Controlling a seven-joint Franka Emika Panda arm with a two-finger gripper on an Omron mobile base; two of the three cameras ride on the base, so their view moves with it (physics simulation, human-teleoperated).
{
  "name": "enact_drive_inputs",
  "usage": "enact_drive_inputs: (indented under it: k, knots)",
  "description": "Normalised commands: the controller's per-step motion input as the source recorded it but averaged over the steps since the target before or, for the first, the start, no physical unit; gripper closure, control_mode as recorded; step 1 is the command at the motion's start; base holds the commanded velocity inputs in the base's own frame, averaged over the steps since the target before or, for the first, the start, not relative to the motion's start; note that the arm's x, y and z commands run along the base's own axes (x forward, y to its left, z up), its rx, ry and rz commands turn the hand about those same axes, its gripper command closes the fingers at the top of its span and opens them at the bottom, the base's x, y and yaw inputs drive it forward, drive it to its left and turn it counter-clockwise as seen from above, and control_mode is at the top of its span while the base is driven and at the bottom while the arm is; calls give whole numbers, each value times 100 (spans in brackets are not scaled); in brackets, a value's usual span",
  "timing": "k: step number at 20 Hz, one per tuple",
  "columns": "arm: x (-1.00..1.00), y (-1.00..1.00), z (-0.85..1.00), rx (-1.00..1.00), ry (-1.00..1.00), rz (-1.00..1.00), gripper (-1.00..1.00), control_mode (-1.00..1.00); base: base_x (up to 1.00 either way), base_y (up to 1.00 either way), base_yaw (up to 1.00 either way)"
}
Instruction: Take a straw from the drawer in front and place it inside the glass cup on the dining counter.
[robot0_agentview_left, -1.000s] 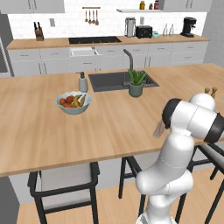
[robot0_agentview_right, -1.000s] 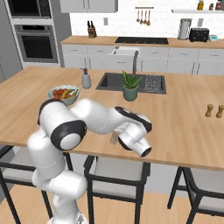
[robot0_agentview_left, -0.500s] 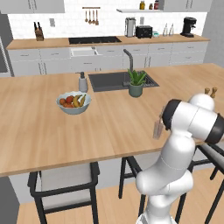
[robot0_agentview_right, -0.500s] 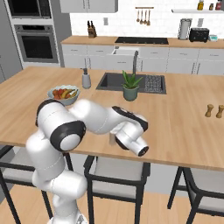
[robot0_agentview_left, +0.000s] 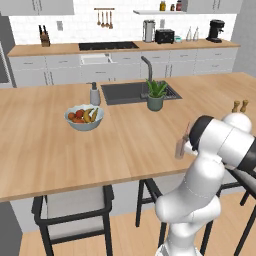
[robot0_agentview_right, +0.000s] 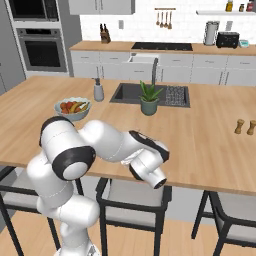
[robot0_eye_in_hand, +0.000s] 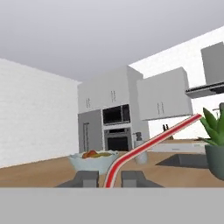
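Observation:
My gripper (robot0_eye_in_hand: 109, 177) is open around the red-pink straw (robot0_eye_in_hand: 144, 146), which curves up from between the fingertips and runs off to the upper right. The hand (robot0_agentview_right: 146, 169) hangs at the front edge of the light-wood dining counter (robot0_agentview_left: 60, 150), level with its top. In the left base view a small clear glass cup (robot0_agentview_left: 180, 149) stands near that edge, close against my arm. A thin pink line of the straw (robot0_agentview_left: 187, 129) rises just above it. I cannot tell whether the straw's end is inside the cup. An open drawer is in view in the back counter.
On the counter are a fruit bowl (robot0_agentview_left: 84, 117), a grey soap dispenser (robot0_agentview_left: 94, 94), a potted plant (robot0_agentview_left: 156, 95) beside the dark sink (robot0_agentview_left: 127, 92), and two small shakers (robot0_agentview_left: 239, 106) at the right. Black stools (robot0_agentview_left: 75, 212) stand under the front edge.
The hand has drifted slightly lower and nearer the counter's front edge, with the gripper open around the straw. The cup has gone from tilted to upright; the other things have stayed put.

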Motion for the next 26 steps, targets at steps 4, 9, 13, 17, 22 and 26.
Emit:
enact_drive_inputs:
  k: [4,9,13,17,22,26]
  knots:
    - [1,14,0,-19,-5,-1,-100,-100,0,0,0]
    - [2,0,0,-17,-2,-1,-100,-100,0,0,0]
    - [0,0,-1,-24,0,-4,-100,-100,0,0,0]
    - [0,0,1,-28,0,-4,-100,-100,0,0,0]
    - [-26,0,52,-22,-2,-9,-100,-100,0,0,0]
    - [-78,6,53,-46,-16,-17,-100,-100,0,0,0]
